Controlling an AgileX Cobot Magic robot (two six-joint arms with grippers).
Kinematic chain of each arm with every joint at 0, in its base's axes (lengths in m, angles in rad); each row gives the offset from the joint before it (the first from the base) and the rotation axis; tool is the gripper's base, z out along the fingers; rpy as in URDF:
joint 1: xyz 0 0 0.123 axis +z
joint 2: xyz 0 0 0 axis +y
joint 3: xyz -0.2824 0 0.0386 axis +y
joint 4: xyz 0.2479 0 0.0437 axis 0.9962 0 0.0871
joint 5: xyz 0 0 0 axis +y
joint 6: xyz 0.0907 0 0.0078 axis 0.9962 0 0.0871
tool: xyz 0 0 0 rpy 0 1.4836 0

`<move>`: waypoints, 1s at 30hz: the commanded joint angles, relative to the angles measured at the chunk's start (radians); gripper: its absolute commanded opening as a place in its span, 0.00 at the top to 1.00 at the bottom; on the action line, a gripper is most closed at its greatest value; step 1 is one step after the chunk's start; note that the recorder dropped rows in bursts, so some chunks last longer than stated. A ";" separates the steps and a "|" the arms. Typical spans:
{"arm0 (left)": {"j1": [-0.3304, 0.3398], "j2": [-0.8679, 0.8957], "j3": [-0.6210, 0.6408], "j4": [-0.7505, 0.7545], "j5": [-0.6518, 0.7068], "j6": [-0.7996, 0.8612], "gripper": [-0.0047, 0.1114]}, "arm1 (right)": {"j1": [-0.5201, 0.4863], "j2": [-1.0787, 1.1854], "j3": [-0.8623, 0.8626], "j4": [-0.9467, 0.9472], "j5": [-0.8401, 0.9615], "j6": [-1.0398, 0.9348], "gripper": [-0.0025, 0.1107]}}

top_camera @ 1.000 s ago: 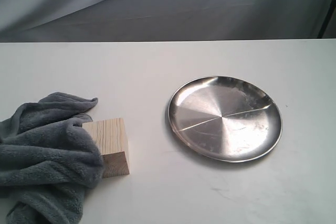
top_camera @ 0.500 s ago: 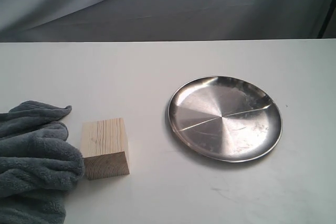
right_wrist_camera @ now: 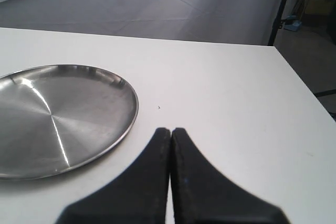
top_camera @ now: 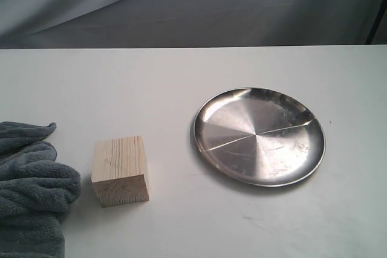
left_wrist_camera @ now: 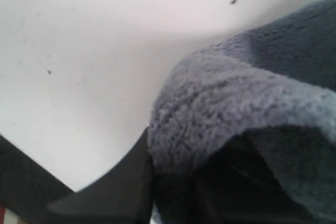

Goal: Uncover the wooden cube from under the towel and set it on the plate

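The wooden cube [top_camera: 120, 171] stands bare on the white table, left of the middle, fully out from under the towel. The blue-grey towel [top_camera: 27, 191] is bunched at the left edge, a short gap away from the cube. In the left wrist view the towel [left_wrist_camera: 247, 114] fills the frame, and my left gripper [left_wrist_camera: 157, 182] is opening at a fold of it. The steel plate [top_camera: 259, 136] lies empty to the right of the cube. My right gripper [right_wrist_camera: 171, 131] is shut on nothing, hovering just beside the plate [right_wrist_camera: 58, 119]. Neither gripper shows in the exterior view.
The table's far edge [top_camera: 193, 47] meets a grey backdrop cloth. In the right wrist view the table's side edge [right_wrist_camera: 310, 103] drops off, with a dark stand pole [right_wrist_camera: 279, 9] beyond it.
The towel has been dragged leftward off the cube, which now stands fully bare. The cube has not shifted. The plate has not moved.
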 commanded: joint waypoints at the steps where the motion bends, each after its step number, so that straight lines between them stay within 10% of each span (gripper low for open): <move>1: -0.001 -0.009 -0.006 -0.048 -0.033 0.024 0.59 | -0.003 -0.007 0.003 0.008 0.000 -0.004 0.98; 8: -0.001 -0.044 -0.037 -0.048 0.008 -0.007 0.19 | -0.003 -0.007 0.003 0.008 0.000 -0.004 0.98; 18: -0.001 -0.130 -0.176 -0.088 0.026 0.004 0.22 | 0.010 -0.007 0.003 0.008 0.000 -0.004 0.98; 30: -0.141 -0.161 -0.205 -0.492 -0.094 0.568 0.33 | 0.010 -0.007 0.003 0.008 0.000 -0.004 0.98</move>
